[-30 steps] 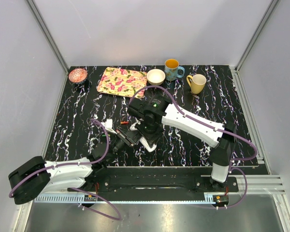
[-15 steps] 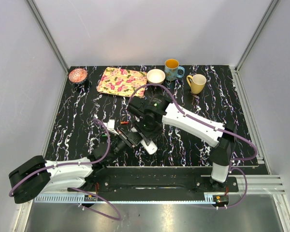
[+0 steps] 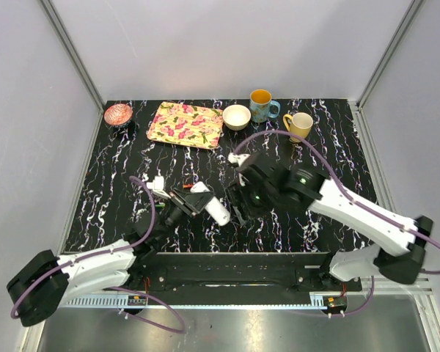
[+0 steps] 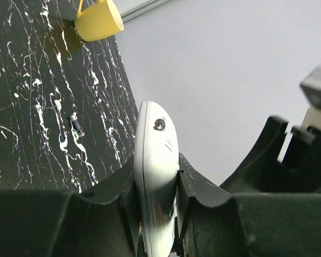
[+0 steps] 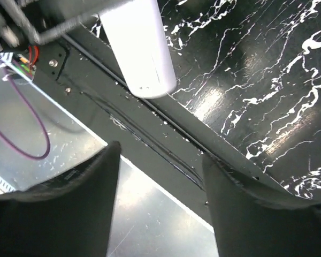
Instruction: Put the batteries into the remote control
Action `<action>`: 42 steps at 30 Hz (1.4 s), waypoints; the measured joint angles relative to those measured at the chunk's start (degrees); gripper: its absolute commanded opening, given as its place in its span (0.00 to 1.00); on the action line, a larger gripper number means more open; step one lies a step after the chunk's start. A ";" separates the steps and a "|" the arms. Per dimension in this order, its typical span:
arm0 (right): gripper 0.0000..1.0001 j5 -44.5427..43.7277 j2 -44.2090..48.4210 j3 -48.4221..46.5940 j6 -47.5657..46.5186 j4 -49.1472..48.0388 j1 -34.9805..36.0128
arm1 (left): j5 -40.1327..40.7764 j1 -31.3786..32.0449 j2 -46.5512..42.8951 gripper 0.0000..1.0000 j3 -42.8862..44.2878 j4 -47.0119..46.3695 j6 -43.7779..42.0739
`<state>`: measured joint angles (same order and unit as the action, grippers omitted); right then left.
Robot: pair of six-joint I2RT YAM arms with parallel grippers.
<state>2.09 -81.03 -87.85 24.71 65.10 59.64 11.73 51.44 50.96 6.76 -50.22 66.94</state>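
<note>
Hanging above worktop (image 3: 117,161), remote control (image 4: 155,139) is pinched edgewise by left claw (image 4: 156,179), closed tight on it. Right claw (image 5: 160,155) is held apart, empty, near remote's free end. Risk: remote could be levered out of thin grip if pressed off-centre.

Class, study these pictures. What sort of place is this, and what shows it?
Probably a robot test cell: the left arm and right arm bolted at the edge of the table, plain walls closing it in, and props like a yellow mug and tray.
</note>
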 measured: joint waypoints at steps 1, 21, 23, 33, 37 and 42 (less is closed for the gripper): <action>0.75 1.09 3.45 3.76 0.68 -2.49 -0.33 | -1.36 -1.46 -0.76 0.00 0.00 0.66 0.46; 0.72 19.98 12.61 29.79 7.15 -46.29 -9.03 | -16.74 -5.31 -1.79 0.00 1.75 2.84 3.45; 0.72 20.48 12.11 30.53 7.17 -47.23 -9.27 | -16.94 -5.31 -2.05 0.00 1.86 2.89 3.45; 0.67 24.24 12.37 36.89 8.74 -51.80 -9.84 | -17.14 -5.33 -3.32 0.00 1.86 3.43 3.43; 0.46 26.56 12.94 39.78 10.29 -54.58 -9.92 | -17.18 -5.33 -3.32 0.00 1.86 3.74 3.45; 0.18 30.58 13.03 41.81 13.07 -59.80 -10.56 | -17.49 -5.33 -3.08 0.00 1.86 2.93 3.74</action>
<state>32.67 -68.01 -46.04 37.78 5.30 49.08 -5.76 46.11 47.88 8.62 -47.29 70.67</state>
